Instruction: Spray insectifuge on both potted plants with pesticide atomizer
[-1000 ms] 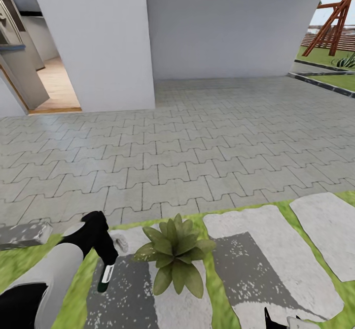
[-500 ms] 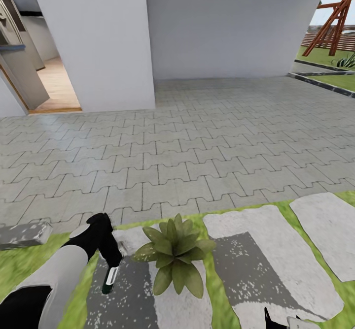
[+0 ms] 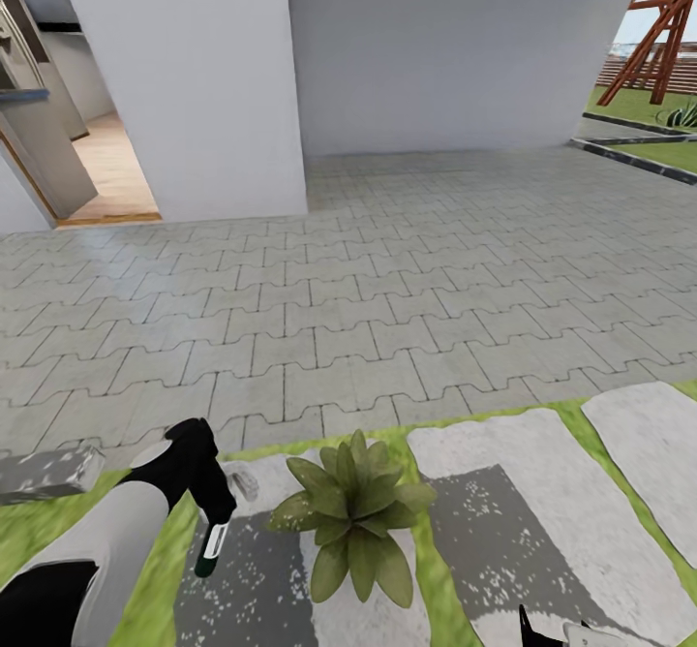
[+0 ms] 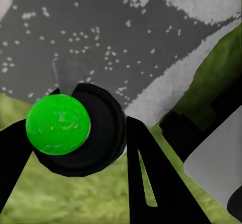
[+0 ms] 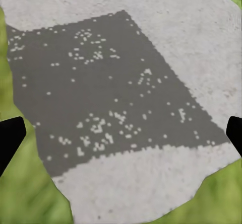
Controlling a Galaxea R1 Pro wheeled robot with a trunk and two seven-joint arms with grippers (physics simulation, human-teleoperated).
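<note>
Inspection of the head view found the left gripper low at the left, closed around the pesticide atomizer, which hung upright with its dark end nearest the ground. The bottle sat just beside one potted plant, off that plant's left side and apart from its leaves. The plant stood on a grey stepping stone set in the green lawn, at the near edge of a wide area of interlocking grey paving. Its pot was hidden beneath the leaves.

Seen from the left wrist camera, the atomizer appeared end-on as a black disc with a bright green cap, held between the two dark fingers of the left gripper, above mottled stone and grass.

At the bottom edge of the head view, only the tips of the right gripper were visible. From the right wrist camera, its dark fingertips stood at opposite edges of the frame, spread wide with nothing between them, over a stepping stone bordered by grass.

Background items noted were a white wall, a doorway with a wooden floor at left, and a red-brown wooden frame at far right.
</note>
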